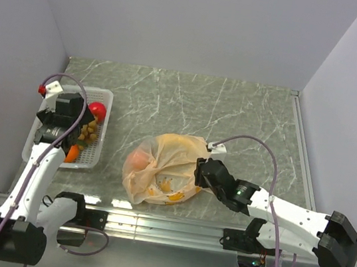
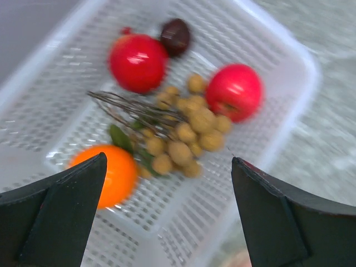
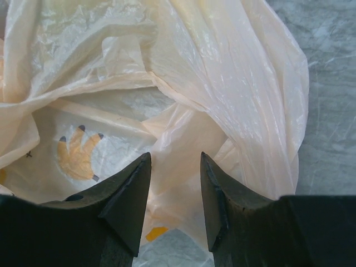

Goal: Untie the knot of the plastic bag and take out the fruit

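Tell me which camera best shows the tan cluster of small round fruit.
Left wrist: the tan cluster lies mid-frame, stems visible, slightly blurred. Top external shows that cluster small and partly hidden; right wrist shows none.

Left wrist view: basket point(image 2: 289, 50) and fruit point(image 2: 189, 136) were blurred, basket cut off by edges | Top view: left gripper point(image 1: 65, 127) hid part of basket | Right wrist view: plastic bag point(image 3: 233, 72) was cropped top and left; whether right gripper point(image 3: 175, 158) pinched plastic was unclear
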